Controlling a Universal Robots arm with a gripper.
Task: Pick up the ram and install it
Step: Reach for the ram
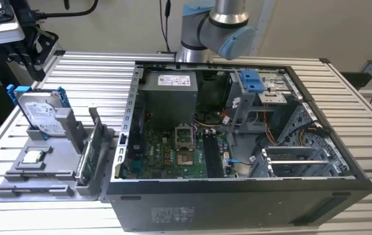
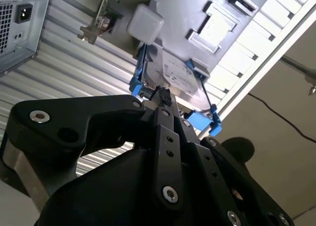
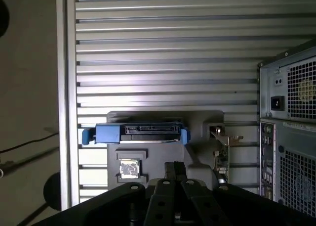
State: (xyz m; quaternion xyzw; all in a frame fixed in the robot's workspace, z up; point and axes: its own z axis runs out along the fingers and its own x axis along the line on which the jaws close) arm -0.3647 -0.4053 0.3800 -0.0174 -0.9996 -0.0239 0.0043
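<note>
Both fingers (image 3: 170, 172) of your gripper (image 3: 176, 164) are pressed together on nothing above the gray holder (image 3: 163, 118), so the pick isn't begun; it calls for spreading them square to a thin edge. The ram (image 1: 83, 164) seems to stand edge-on in that holder, at the case's (image 1: 238, 205) nine o'clock in the exterior view. Beyond lie the slatted metal table (image 1: 94, 73) and a pale wall (image 1: 127, 24).

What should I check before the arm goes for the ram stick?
1. Computer case open: ok.
2. Gripper ready to grasp: not ok, shut and empty.
3. Gripper faces the grey holder: ok.
4. Ram located in the holder: cannot tell.
5. Memory slots free: cannot tell.
6. Hard drive and processor chip seated in the holder: ok.
</note>
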